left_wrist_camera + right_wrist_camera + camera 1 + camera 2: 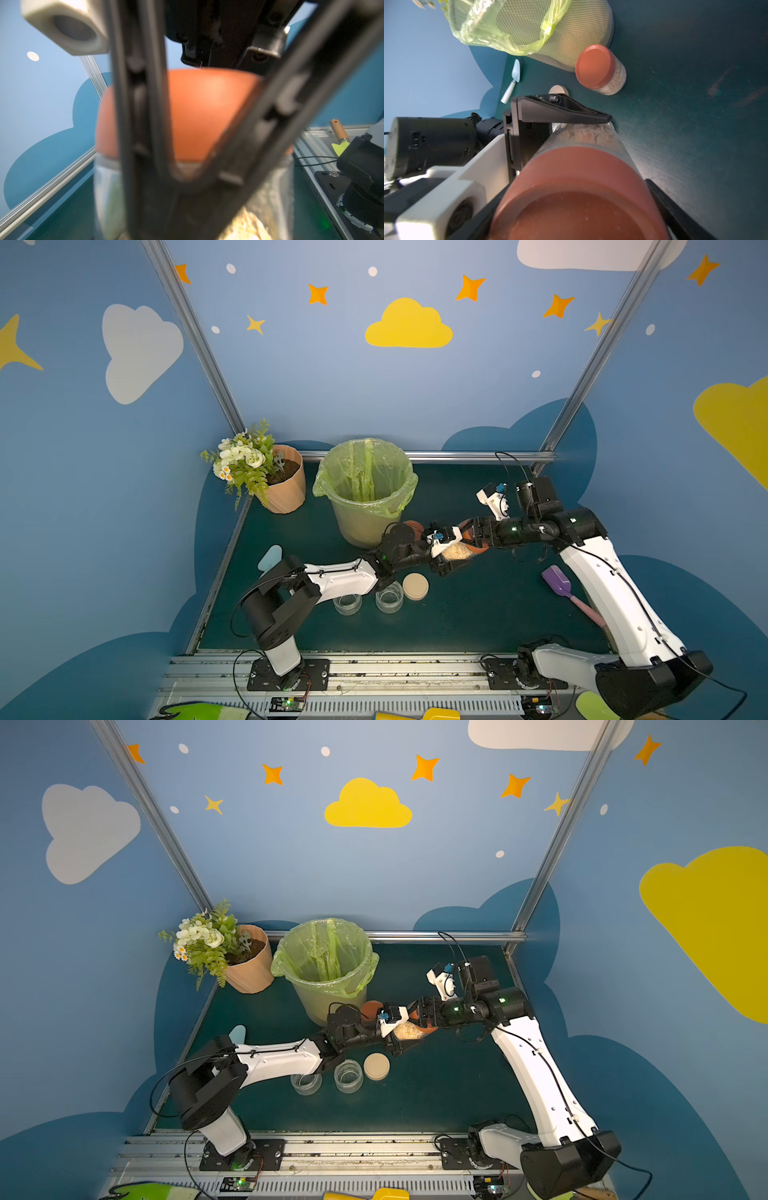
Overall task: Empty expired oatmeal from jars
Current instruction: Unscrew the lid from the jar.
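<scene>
Between the fingers of the left gripper (452,558), in both top views, the jar (462,549) of oatmeal (409,1031) is clamped by its glass; in the left wrist view, the lid (207,112) is seated just past those fingertips; in the right wrist view, that lid is pinched between the fingers of the right gripper (579,207) and is best twisted off squarely with the glass held steady.

Clear glass jar (459,551) shining, its rust-orange lid (571,187) looking smooth and matt like plastic, oatmeal (583,135) inside looking dry and flaky, green bag (365,481) looking thin, crinkly and shiny, bin (571,27) showing fine mesh, table top (478,614) looking matt and scuffed, metal rail (457,456) gleaming.
</scene>
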Robot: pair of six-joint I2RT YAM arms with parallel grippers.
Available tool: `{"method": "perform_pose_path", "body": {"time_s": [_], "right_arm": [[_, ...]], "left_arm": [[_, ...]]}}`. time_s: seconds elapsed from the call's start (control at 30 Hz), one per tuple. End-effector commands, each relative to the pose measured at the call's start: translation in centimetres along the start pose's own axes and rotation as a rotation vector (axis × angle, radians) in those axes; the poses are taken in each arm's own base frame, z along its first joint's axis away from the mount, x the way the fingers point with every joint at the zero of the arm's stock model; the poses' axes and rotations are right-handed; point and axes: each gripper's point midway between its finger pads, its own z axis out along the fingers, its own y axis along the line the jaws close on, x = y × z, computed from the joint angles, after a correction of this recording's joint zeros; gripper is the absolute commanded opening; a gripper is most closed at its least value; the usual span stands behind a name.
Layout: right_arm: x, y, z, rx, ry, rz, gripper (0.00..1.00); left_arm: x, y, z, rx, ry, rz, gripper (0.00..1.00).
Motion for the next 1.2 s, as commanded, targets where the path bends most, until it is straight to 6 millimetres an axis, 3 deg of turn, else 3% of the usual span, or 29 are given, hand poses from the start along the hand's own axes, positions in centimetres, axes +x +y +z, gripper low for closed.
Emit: {"method": "perform_pose_path", "body": {"time_s": [0.0,0.2,0.37,0.57,0.83,0.97,1.17], "right_arm": [[1.0,2.2,-0.8,-0.05,0.027,-0.073,0.89],[-0.3,4.7,-2.6,-0.138,-0.062,-0.151,0.89],[-0.1,5.6,-2.6,-0.191,-0.043,-0.171,0.89],[0.1,5.3,-2.6,-0.174,-0.033,-0.187,0.9],[0.8,6.5,-4.1,-0.212,-0.041,-0.265,0.89],[1.1,5.9,-3.7,-0.189,-0.021,-0.262,0.9],[1.0,5.7,-5.1,-0.163,-0.056,-0.288,0.89]], "left_arm": [[-0.3,0.8,-0.2,-0.036,-0.008,-0.021,0.03],[0.1,0.5,-0.3,-0.029,-0.001,-0.027,0.03],[0.2,0.4,-0.4,-0.024,-0.01,-0.034,0.03],[0.5,0.2,-0.5,-0.018,-0.008,-0.039,0.03],[1.2,-0.2,-0.6,-0.008,-0.002,-0.043,0.03],[1.2,-0.2,-0.7,-0.009,-0.006,-0.046,0.03],[1.5,-0.2,-1.0,-0.021,-0.001,-0.041,0.03]]}}
